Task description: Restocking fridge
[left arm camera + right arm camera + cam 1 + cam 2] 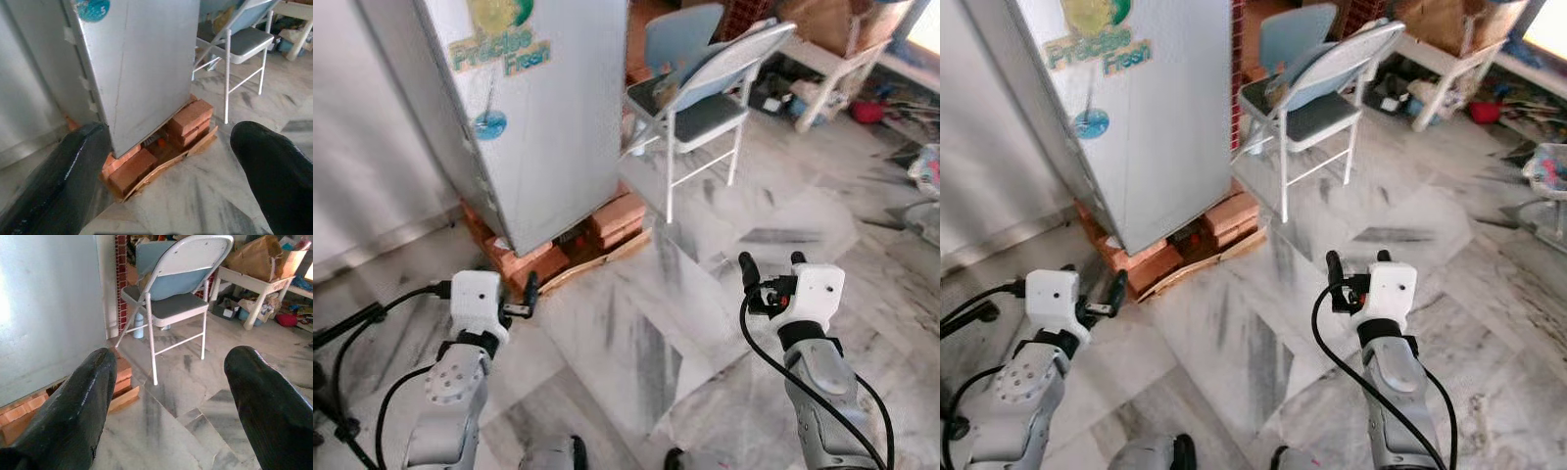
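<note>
We saw the fridge (524, 117) at the far left, door closed, raised on bricks (607, 220) over a strip of cardboard (597, 259); near it our left gripper (166, 166) hung above the marble floor (636, 333), jaws spread and empty; further right stood a folding chair (705, 83), and beyond it a white worktop (832, 59) carrying a brown bag (257, 257); our right gripper (168, 401) hovered near right, jaws likewise spread, empty.

fridge (543, 127): pale grey, teal and yellow stickers
bricks (617, 217): orange-red
folding chair (705, 83): light blue-grey
floor (636, 323): white marble, grey streaks
left gripper (166, 171): black fingers
right gripper (166, 396): black fingers
</note>
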Robot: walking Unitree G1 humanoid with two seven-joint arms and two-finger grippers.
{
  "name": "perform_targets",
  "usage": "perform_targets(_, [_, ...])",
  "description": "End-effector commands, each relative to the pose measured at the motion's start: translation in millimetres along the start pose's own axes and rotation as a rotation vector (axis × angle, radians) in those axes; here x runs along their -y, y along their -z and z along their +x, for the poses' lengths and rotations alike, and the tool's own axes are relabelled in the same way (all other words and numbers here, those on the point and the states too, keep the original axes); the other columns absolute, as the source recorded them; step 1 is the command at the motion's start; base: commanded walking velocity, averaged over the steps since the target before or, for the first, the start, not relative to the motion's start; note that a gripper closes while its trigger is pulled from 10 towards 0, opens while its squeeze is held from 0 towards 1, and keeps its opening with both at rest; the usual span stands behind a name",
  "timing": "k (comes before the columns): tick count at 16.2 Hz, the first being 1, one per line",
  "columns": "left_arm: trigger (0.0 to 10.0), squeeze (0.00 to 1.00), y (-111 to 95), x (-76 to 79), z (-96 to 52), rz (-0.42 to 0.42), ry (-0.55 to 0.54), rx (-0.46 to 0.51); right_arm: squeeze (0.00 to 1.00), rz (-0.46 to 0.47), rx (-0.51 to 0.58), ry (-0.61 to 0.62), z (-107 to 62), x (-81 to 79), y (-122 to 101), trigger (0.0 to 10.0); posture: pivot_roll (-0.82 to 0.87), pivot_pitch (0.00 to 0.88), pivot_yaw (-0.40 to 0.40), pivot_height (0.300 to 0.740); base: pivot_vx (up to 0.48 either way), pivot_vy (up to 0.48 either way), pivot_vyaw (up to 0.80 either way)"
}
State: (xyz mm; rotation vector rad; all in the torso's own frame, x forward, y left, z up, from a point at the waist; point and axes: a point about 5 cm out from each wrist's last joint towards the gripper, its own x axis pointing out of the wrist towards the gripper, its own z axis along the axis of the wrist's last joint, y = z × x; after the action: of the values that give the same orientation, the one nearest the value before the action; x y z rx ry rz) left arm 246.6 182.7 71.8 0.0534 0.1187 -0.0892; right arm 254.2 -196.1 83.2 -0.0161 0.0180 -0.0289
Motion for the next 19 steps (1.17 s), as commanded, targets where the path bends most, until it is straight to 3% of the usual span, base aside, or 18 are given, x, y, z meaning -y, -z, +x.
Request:
perform_targets(1, [10.0, 0.0, 3.4, -2.0, -1.7, -0.004, 0.002, -0.01, 0.0, -0.003, 0.007, -0.001, 0.9, -0.1, -1.2, 10.0, 0.07, 0.107, -0.033, 0.74, 0.27, 0.334, 0.0])
perform_targets(9, [10.0, 0.0, 3.9, 2.2, 1.0, -0.013, 0.017, -0.006, 0.0, 0.001, 0.009, -0.002, 3.1, -1.6, -1.6, 10.0, 0.07, 0.105, -0.034, 0.74, 0.281, 0.347, 0.0])
perform_targets(16, [10.0, 0.0, 3.4, 4.3, 3.2, -0.019, 0.023, -0.004, 0.0, 0.0, 0.01, -0.004, 2.6, -5.2, -1.9, 10.0, 0.07, 0.112, -0.026, 0.74, 0.286, 0.387, -0.73])
perform_targets(19, [10.0, 0.0, 4.9, 6.8, 2.1, -0.036, 0.018, -0.015, 0.0, -0.001, 0.009, -0.007, 2.1, -4.3, -1.6, 10.0, 0.07, 0.113, -0.031, 0.74, 0.0, 0.461, -0.48])
